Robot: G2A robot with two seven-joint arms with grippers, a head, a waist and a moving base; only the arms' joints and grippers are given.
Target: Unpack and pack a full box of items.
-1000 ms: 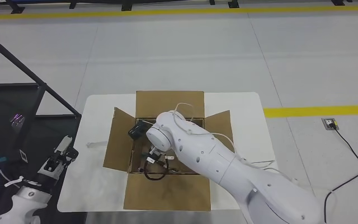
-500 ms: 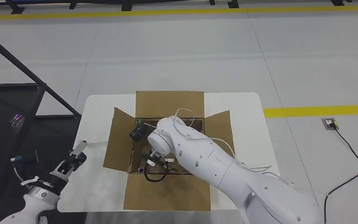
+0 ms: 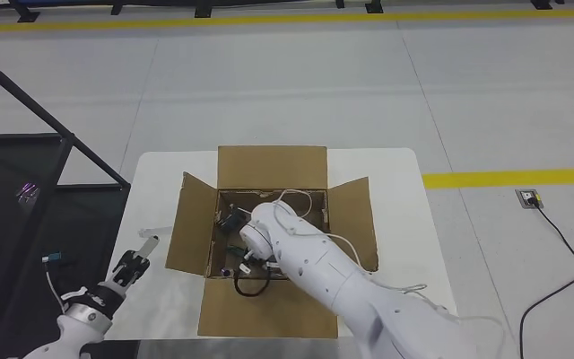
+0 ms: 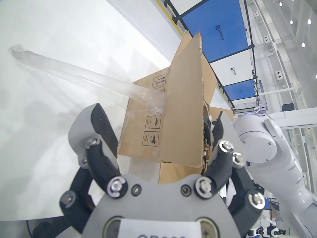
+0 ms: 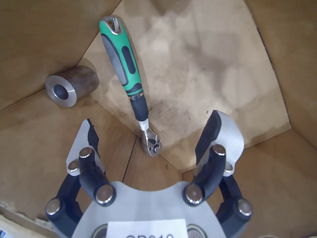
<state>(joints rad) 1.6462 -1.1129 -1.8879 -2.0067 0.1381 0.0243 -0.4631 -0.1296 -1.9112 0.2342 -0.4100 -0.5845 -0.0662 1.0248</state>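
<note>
From above, an open brown cardboard box [image 3: 269,164] stands in the middle of a white table [image 3: 386,170] with its four flaps spread outward, and the right arm reaches down into it, covering much of the inside. The right wrist view looks at the box floor: a ratchet wrench with a green and grey handle [image 5: 123,68] lies flat there, and a short steel cylinder with a bored centre [image 5: 71,85] lies on its side near a wall, well apart from the wrench. The right gripper [image 5: 152,122] hangs just above the ratchet's head, fingers apart and holding nothing. The left gripper [image 3: 142,253] sits over the table near its left edge, beside the box; its wrist view shows its fingers [image 4: 101,122] spread wide and empty, facing the box's side flap [image 4: 183,100], with a strip of clear plastic [image 4: 74,71] running from the box across the table.
</note>
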